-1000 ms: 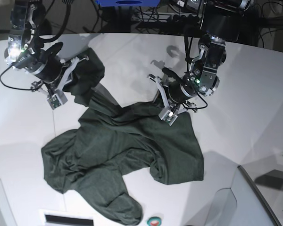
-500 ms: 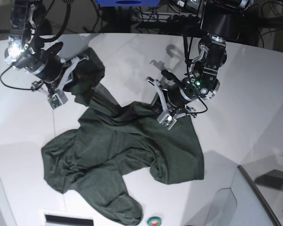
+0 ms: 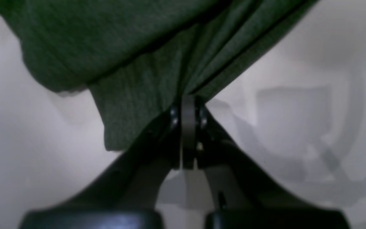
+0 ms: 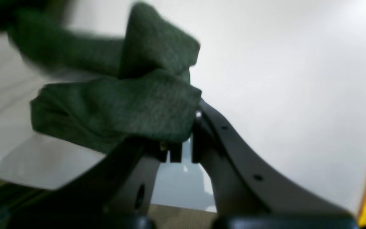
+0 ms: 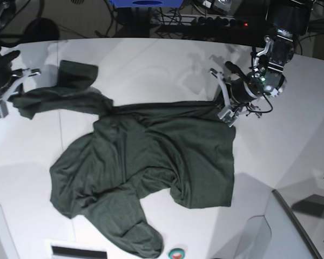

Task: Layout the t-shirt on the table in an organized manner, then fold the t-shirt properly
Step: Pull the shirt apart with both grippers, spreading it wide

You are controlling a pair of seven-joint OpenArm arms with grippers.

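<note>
- While the large dark green thin-fabric t-shirt (image 5: 146, 172) lies mostly crumpled across the middle of the big smooth white table (image 5: 151, 59), both arms hold it near its far edge and stretch that edge across the width of the table.
- At the left of the base view, the right gripper (image 5: 5, 94) sits at the table's edge with its jaws closed on a bunched fold of cloth; the right wrist view shows the wad (image 4: 122, 111) pinched at the fingertips, and a twisted rope of fabric runs from there toward the shirt's body.
- In the middle, the body lies in loose folds, with one lobe trailing toward the near edge; it is not yet flat.
- At the right, the left gripper (image 5: 230, 110) is clamped tight on a gathered corner; the left wrist view shows pleats fanning out from the closed fingertips (image 3: 187, 108).
- The line between the two grips runs left to right, and the slack hangs toward the near side, so I judge that the next move turns on pulling the grips further apart along that line; each arm is nearer its own end.
</note>
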